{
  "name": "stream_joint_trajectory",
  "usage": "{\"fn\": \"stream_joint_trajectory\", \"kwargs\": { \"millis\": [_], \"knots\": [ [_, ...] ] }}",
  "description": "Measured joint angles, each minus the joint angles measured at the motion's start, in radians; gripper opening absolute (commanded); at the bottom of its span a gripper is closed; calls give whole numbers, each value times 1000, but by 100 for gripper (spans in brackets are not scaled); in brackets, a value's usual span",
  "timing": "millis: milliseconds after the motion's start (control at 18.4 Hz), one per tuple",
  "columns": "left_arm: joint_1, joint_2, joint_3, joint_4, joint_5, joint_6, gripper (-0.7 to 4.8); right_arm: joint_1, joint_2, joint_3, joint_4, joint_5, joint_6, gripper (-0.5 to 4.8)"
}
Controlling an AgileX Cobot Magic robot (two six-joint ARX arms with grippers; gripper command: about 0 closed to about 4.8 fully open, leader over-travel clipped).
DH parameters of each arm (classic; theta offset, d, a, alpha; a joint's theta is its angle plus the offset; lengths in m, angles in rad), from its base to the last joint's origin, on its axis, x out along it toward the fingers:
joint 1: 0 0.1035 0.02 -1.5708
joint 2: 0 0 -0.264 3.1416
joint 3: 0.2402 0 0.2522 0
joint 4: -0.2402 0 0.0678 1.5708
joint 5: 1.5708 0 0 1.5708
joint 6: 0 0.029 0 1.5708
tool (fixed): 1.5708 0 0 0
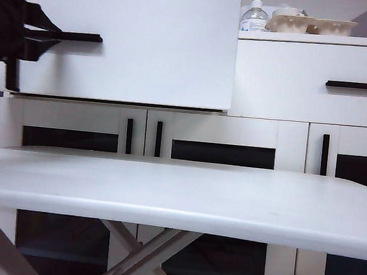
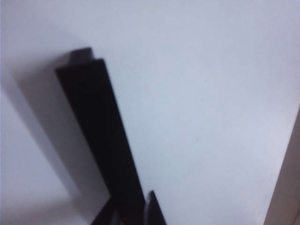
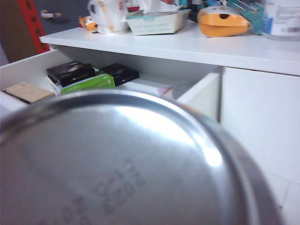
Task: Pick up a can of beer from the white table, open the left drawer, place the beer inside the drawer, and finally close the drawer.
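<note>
The left drawer (image 1: 153,43) stands pulled out from the cabinet, its white front large in the exterior view. My left gripper (image 1: 24,31) is at the left end of its black bar handle (image 1: 76,36). In the left wrist view the handle (image 2: 103,131) runs between the dark fingers of my left gripper (image 2: 130,205), which is shut on it. The silver bottom of the can of beer (image 3: 117,164) fills the right wrist view and hides the right gripper's fingers, which hold it. Behind it lies the open drawer (image 3: 201,93). The white table (image 1: 178,195) spans the foreground.
Inside the drawer lie black boxes (image 3: 70,71), a green box (image 3: 89,82) and a tan pad (image 3: 28,91). The narrower right drawer (image 1: 318,92) is shut. A pump bottle (image 1: 254,14) and trays (image 1: 311,24) stand on the cabinet top. Glass-panelled doors (image 1: 73,138) are below.
</note>
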Motion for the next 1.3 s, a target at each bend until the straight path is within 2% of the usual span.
{"fn": "stream_joint_trajectory", "kwargs": {
  "millis": [326,706,1141,1304],
  "knots": [
    [-2,-146,-137,-18,-9,2,-6,-1,-1,0,12,2,0,157],
    [-2,-340,-259,-113,-7,3,-6,0,-1,0,23,-1,26,157],
    [-2,-560,-290,-372,-3,33,-6,1,-1,0,59,-2,26,157],
    [-2,-600,-290,-427,-3,37,-6,2,-1,0,59,-2,26,157]
  ]
}}
